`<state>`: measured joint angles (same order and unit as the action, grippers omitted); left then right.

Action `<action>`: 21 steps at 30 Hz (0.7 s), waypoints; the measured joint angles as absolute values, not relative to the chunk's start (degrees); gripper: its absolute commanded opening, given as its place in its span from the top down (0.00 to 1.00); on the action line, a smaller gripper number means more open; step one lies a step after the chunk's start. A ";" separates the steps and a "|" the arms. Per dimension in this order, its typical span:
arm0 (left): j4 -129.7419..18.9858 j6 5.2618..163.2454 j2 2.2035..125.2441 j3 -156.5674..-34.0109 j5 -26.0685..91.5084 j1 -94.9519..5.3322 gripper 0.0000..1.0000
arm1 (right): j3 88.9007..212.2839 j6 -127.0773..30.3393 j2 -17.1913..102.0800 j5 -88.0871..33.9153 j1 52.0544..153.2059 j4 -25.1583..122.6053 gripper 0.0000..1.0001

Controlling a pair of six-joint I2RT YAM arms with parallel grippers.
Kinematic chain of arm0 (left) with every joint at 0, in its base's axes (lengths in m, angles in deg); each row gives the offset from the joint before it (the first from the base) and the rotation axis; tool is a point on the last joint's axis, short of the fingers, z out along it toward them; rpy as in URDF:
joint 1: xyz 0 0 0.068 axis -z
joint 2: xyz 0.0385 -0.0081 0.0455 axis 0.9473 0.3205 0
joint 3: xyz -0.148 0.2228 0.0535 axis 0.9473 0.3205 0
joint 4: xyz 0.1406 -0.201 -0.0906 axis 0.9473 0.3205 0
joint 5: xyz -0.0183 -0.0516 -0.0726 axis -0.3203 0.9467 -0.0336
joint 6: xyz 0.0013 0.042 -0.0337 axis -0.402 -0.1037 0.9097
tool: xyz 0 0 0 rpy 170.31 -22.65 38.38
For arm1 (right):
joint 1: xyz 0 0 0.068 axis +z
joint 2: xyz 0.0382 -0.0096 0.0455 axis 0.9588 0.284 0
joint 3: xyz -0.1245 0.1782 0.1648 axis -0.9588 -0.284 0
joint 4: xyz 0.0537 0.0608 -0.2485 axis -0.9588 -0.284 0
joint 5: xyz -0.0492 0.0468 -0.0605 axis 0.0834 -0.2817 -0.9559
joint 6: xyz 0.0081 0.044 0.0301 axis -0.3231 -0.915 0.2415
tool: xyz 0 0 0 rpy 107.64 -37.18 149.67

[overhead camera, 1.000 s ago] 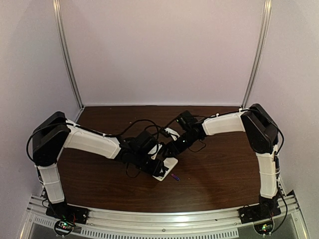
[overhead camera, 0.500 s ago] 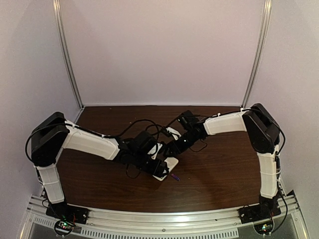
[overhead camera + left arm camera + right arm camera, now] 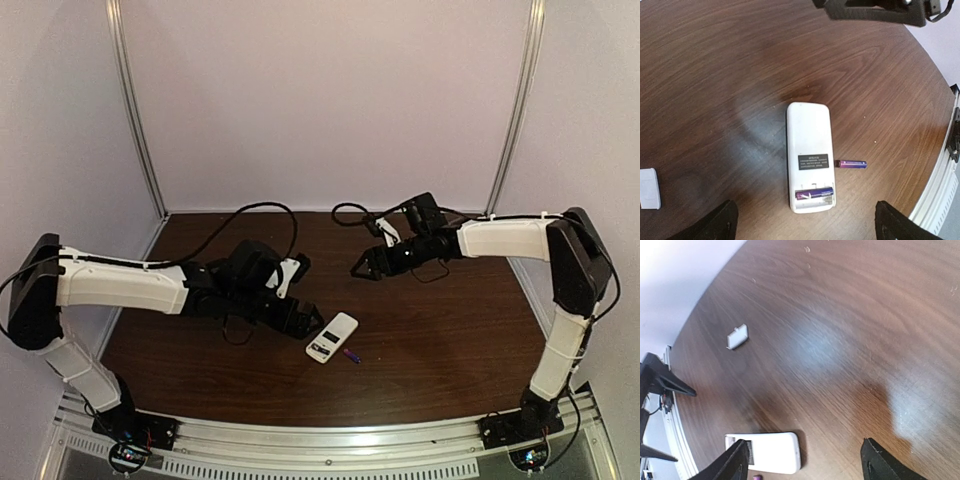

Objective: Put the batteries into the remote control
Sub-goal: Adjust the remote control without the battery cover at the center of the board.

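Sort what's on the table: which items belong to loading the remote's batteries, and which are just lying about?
Belongs to the job:
remote control, back face up
seated battery, in the remote's open compartment
loose battery, on the wood right beside the remote
battery cover, the small white flat piece well apart from the remote

Lying about:
nothing

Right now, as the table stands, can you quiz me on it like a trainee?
1. True or false: the remote control holds no battery yet.
2. The loose battery lies: A) beside the remote control; B) on top of it; C) hidden under it.
3. Fill in: the left gripper and right gripper are both ___.
Key: 1 false, a seated battery shows inside; 2 A; 3 open.
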<state>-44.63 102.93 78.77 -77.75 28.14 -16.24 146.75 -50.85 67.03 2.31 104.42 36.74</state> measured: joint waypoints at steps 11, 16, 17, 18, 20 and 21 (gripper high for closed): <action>-52.54 99.13 67.58 -60.44 30.31 -16.24 0.03 | 140.74 -52.45 50.75 -0.47 104.05 47.52 0.00; -58.40 96.90 66.18 -56.51 32.05 -16.24 0.09 | 146.27 -50.92 58.05 2.99 103.83 44.89 0.00; -59.45 96.51 66.71 -56.22 32.38 -16.24 0.12 | 147.49 -50.59 60.39 4.45 103.85 44.48 0.00; -60.26 96.07 67.49 -56.16 32.82 -16.13 0.14 | 147.82 -50.37 62.09 5.85 103.98 44.32 0.00; -61.63 95.33 69.35 -56.11 33.06 -15.74 0.21 | 147.49 -50.22 65.00 8.34 104.29 43.45 0.00; -62.12 95.02 70.40 -56.11 33.04 -15.43 0.24 | 147.34 -50.26 66.46 9.28 104.44 43.03 0.00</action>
<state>-62.12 95.02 70.40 -56.11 33.04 -15.43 147.34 -50.26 66.46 9.28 104.44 43.03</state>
